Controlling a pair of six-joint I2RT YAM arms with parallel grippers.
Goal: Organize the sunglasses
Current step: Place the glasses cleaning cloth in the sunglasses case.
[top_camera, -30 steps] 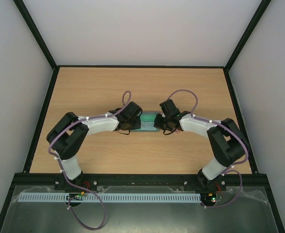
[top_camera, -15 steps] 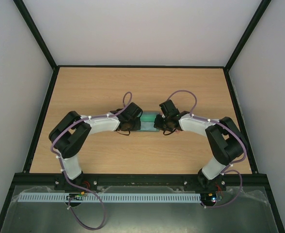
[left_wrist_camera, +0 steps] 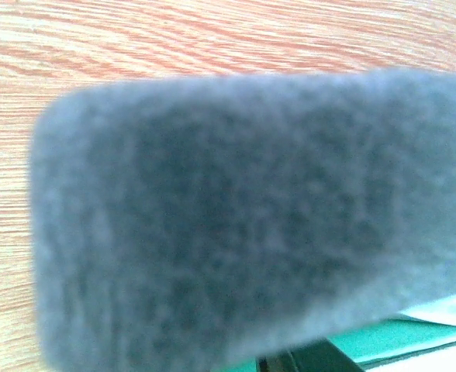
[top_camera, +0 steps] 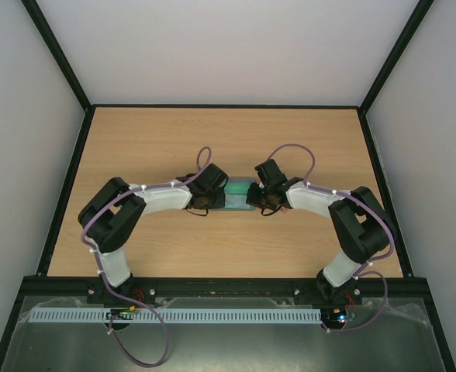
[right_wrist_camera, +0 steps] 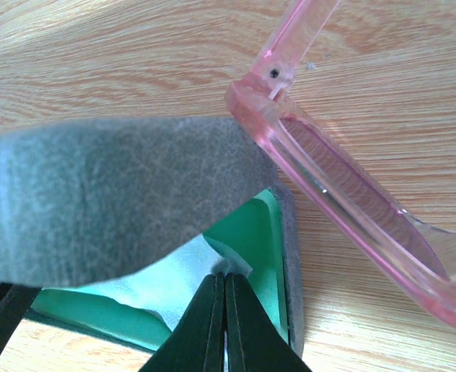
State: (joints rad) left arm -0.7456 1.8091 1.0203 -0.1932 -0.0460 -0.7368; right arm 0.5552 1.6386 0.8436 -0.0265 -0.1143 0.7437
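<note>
The grey-blue case [top_camera: 238, 194] lies at the table's middle between both grippers. In the right wrist view its lid [right_wrist_camera: 112, 194] is raised over the green lining [right_wrist_camera: 255, 229]. My right gripper [right_wrist_camera: 226, 271] is shut on a corner of the pale blue cloth [right_wrist_camera: 166, 283] inside the case. The pink sunglasses [right_wrist_camera: 344, 201] lie on the wood just right of the case, hidden in the top view. My left gripper [top_camera: 212, 200] is at the case's left end. Its wrist view is filled by the blurred lid [left_wrist_camera: 236, 209], with a dark fingertip [left_wrist_camera: 305, 363] at the lid's lower edge.
Wooden table [top_camera: 135, 147] with a black rim, and white walls on three sides. Both arms bend inward from their bases at the near edge. Purple cables loop above each wrist.
The left arm's elbow shifted slightly to the right about a second ago. Nothing has visibly moved in the last half second.
</note>
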